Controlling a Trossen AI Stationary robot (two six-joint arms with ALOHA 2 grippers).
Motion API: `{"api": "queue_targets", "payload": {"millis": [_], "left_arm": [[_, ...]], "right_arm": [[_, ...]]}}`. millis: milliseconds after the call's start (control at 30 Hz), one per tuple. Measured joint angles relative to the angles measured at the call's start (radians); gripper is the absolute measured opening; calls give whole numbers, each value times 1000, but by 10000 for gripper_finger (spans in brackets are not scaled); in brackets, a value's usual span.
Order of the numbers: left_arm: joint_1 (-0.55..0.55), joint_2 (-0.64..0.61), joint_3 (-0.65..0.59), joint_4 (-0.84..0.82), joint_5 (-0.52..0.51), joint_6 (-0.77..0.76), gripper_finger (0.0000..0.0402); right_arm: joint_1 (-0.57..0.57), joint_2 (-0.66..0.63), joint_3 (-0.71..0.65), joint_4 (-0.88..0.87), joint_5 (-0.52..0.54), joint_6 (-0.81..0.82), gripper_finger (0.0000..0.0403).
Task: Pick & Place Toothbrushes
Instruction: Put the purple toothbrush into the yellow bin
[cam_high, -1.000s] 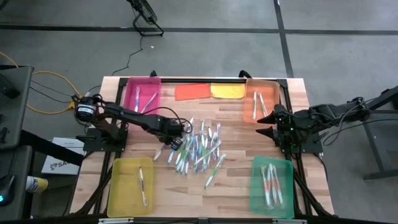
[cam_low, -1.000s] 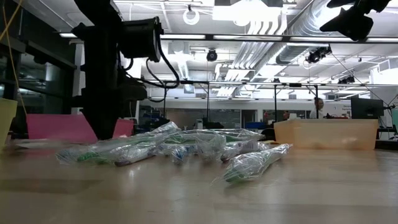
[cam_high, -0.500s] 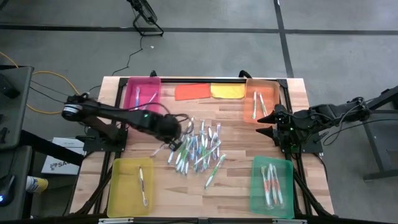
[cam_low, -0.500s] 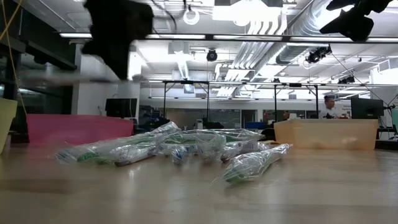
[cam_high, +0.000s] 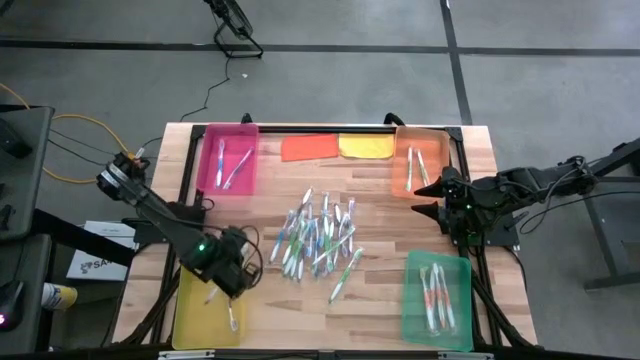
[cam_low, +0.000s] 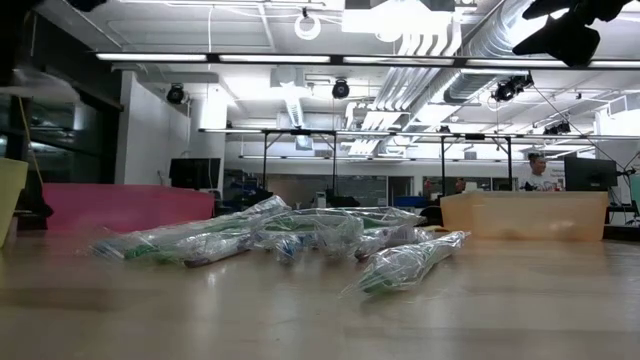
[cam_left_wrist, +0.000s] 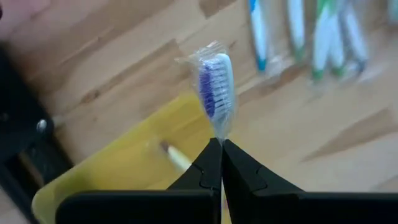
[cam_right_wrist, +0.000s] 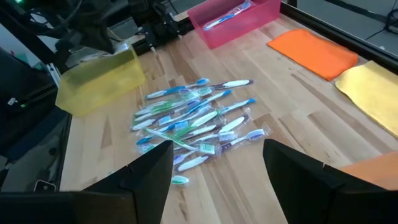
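The toothbrushes (cam_high: 318, 238) lie in a loose pile of clear-wrapped sticks at the table's middle, also in the low view (cam_low: 290, 240) and right wrist view (cam_right_wrist: 193, 130). My left gripper (cam_high: 232, 283) is over the yellow tray (cam_high: 195, 300) at the near left. It is shut (cam_left_wrist: 221, 146) on one wrapped toothbrush with purple bristles (cam_left_wrist: 214, 87). My right gripper (cam_high: 432, 200) waits open by the orange tray (cam_high: 404, 178), its fingers (cam_right_wrist: 149, 180) wide apart. My left gripper pinches the wrapped toothbrush between its two fingertips (cam_left_wrist: 211, 155), just below the bristle head (cam_left_wrist: 219, 127). The head sticks out past the fingertips. The handle is hidden behind the fingers. The brush is lifted clear, above the yellow tray's edge (cam_left_wrist: 124, 168).
The yellow tray holds one toothbrush (cam_high: 229, 300). The pink tray (cam_high: 230, 155) at the far left, the orange tray and the green tray (cam_high: 437, 298) at the near right each hold a few. An orange cloth (cam_high: 310, 147) and a yellow cloth (cam_high: 366, 146) lie at the far edge.
My left gripper has gone from the pile's left side toward the near left, to above the yellow tray, turning about as it went. It has carried one toothbrush off the table with it. The pile and my right arm have stayed still.
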Motion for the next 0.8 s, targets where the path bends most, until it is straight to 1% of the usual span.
{"api": "queue_targets", "payload": {"millis": [100,167,367,567,633,700,800], "left_arm": [[-28,44,-1,-3,53,0,0],[-53,64,-1,-10,68,26,0],[-147,112,-1,-13,77,190,0],[-222,112,-1,-4,77,372,0],[-239,112,-1,-6,77,462,0],[-247,112,-1,9,76,598,0],[-246,112,-1,67,53,893,0]], "right_arm": [[0,0,0,0,0,-3,243],[0,0,0,0,0,-3,243],[0,0,0,-3,-3,-3,243],[0,0,0,-3,-4,-1,243],[0,0,0,-3,-4,-2,243],[0,0,0,-4,-4,-3,243],[0,0,0,-18,-4,-3,243]]}}
